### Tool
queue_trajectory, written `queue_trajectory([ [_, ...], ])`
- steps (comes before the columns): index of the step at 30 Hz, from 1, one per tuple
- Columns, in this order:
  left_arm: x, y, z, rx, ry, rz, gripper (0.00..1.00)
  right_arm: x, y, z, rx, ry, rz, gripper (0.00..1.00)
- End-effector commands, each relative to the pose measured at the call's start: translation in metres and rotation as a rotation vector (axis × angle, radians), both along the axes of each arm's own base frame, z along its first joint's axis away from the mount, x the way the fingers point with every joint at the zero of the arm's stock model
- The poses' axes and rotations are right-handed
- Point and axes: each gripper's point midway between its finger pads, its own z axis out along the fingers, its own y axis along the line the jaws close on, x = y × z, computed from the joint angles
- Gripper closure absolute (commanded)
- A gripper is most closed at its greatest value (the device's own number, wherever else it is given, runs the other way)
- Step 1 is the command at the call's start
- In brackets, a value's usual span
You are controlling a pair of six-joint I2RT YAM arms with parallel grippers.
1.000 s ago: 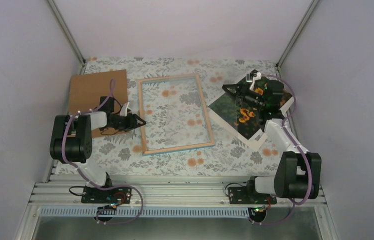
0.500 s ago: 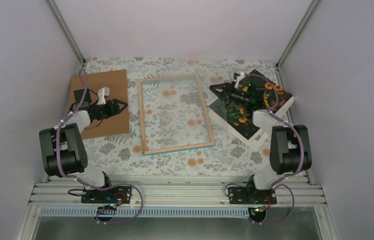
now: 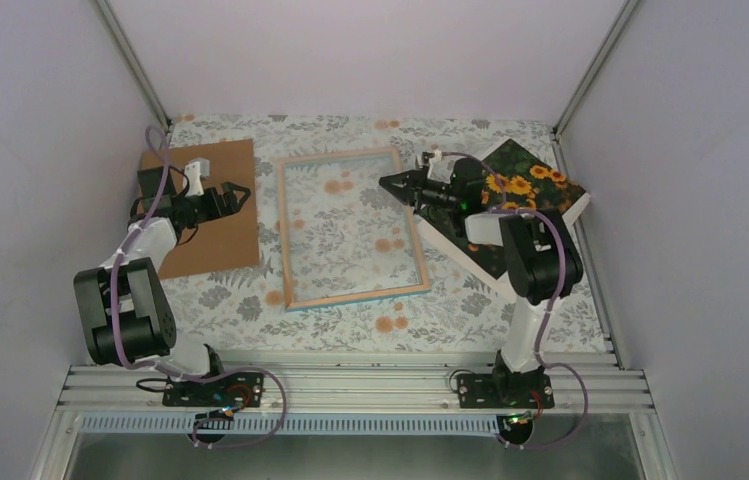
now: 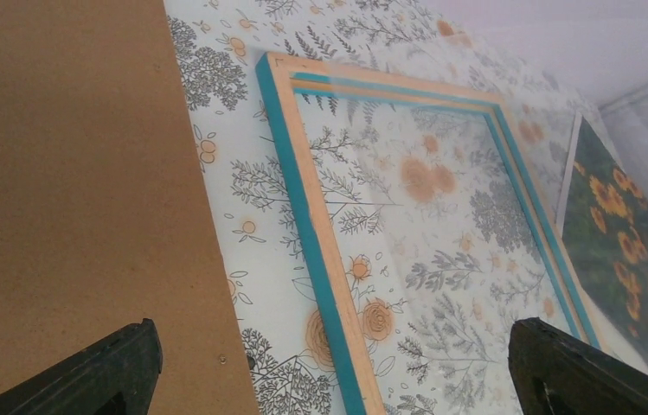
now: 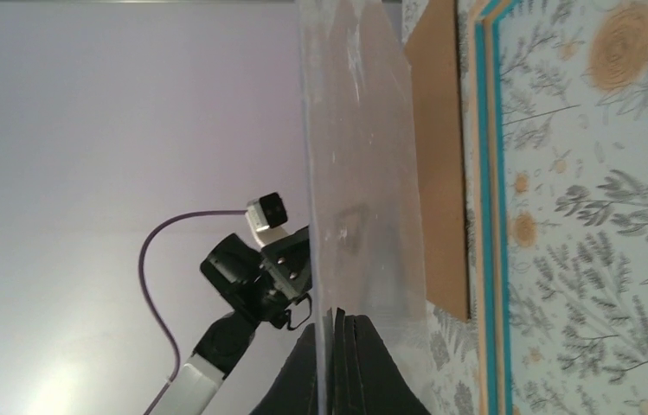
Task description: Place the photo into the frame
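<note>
The photo (image 3: 525, 185) lies on the tabletop (image 3: 450, 310) right of the frame (image 4: 316, 229) while your right fingers (image 5: 363, 372) clamp a clear sheet (image 5: 355, 173) and your left fingers (image 4: 121, 367) gape empty; next, probably park that sheet and fetch the photo.

Two arms in black and white
Black joint housings are joined by white links on the left arm (image 3: 115, 310) and right arm (image 3: 535, 255); purple cables (image 3: 284, 400) are looped alongside.

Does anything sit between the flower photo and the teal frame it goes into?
Yes. The right gripper, fingers shut on a clear sheet, hangs over the right edge of the thin teal-and-wood picture frame, between it and the rectangular flower photo.
</note>
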Motion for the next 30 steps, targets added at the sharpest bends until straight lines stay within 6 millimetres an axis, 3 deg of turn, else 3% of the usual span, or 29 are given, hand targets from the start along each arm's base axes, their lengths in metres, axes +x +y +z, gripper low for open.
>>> queue_trajectory([
  [1,0.006,0.004,0.01,0.017,-0.033,0.002,0.0,0.016,-0.001,-0.01,-0.001,-0.062,-0.055,0.97],
  [6,0.009,0.005,0.003,0.01,-0.013,0.004,0.0,0.017,-0.003,-0.043,-0.045,-0.031,-0.082,0.97],
  [17,0.009,0.003,-0.005,-0.008,0.008,-0.006,0.0,0.011,-0.002,-0.077,-0.112,-0.062,-0.03,0.96],
  [19,0.008,0.002,-0.007,-0.011,0.009,-0.009,0.0,0.009,0.0,-0.074,-0.1,-0.081,-0.012,0.97],
  [26,0.009,0.0,-0.011,-0.031,0.017,-0.018,0.0,0.002,0.001,-0.033,-0.024,-0.218,0.017,0.96],
  [30,0.009,0.0,-0.014,-0.034,0.024,-0.019,0.0,0.001,0.0,-0.027,0.012,-0.21,0.02,0.96],
])
